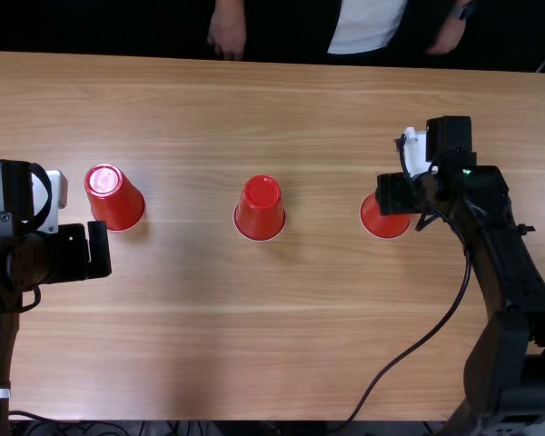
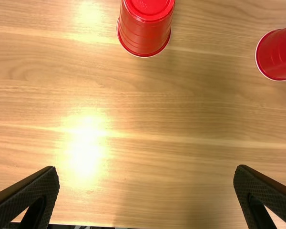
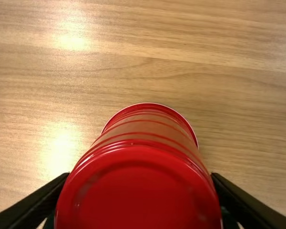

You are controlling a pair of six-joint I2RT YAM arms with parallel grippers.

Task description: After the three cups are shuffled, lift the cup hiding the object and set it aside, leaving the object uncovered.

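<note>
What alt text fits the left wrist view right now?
Two upside-down red plastic cups stand apart on the light brown wooden table, beyond the open left pincer, which holds nothing.

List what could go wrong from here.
1. The right gripper sits around the right cup; a hard squeeze could buckle it, a weak one drop it.
2. Nothing shows what it hides, so it may be the wrong cup.
3. Swinging it inward could knock the middle cup.

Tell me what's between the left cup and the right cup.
The middle cup, upside down, stands between the left cup and the right cup in the top view, with bare table either side.
</note>
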